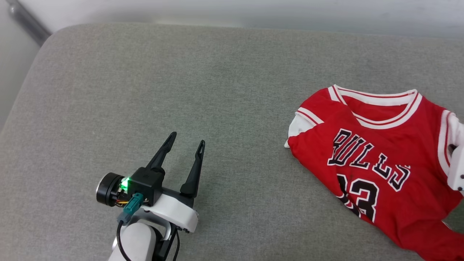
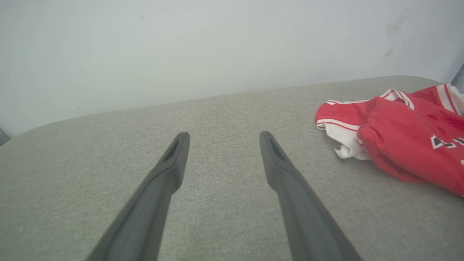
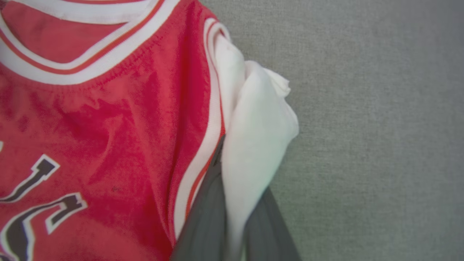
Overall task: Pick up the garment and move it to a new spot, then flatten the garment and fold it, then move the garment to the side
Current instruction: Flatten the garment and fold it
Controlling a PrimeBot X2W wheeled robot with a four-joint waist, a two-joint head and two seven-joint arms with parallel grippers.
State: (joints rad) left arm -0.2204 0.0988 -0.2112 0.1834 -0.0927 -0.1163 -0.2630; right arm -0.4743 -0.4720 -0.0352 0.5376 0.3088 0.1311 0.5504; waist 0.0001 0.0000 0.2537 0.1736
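Right end effector [image 3: 237, 170] pinches garment [image 1: 398, 141] — "BULLS", 23.

The garment [image 1: 395, 137] lies on the grey fabric surface [image 1: 145, 90].

Head view: a camera high up looks forward and steeply down on a grey fabric cushion [image 1: 145, 90], taking in most of its width as far as the pale wall [image 1: 253, 11] behind it.

Left wrist view: a camera low over the cushion looks along the left gripper [image 2: 223, 134], almost level across the fabric toward the wall. The garment [image 2: 406, 145] lies at this view's right edge.

Right wrist view: a camera very near looks down at a slant along the right gripper [image 3: 237, 170] at the garment's collar, shoulder and white sleeve.

All three views share the garment's red lettered front. The head and left wrist views also share the left gripper's fingers and the bare cushion around them.
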